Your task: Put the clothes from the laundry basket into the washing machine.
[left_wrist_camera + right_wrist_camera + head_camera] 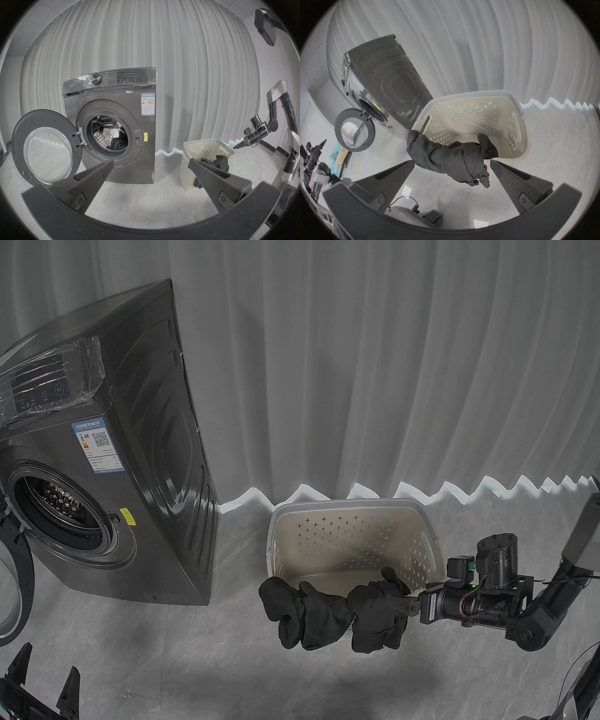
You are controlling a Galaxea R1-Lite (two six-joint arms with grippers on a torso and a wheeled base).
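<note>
Beside draped garment [331,612], right fingers [518,184] gape wide.

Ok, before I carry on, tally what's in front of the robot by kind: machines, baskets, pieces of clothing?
Washing machine: 1
Laundry basket: 1
Dark garments: 2, the draped garment hanging over the basket's front rim (it looks like one piece) and the drum garment already inside the machine
Total: 4
</note>
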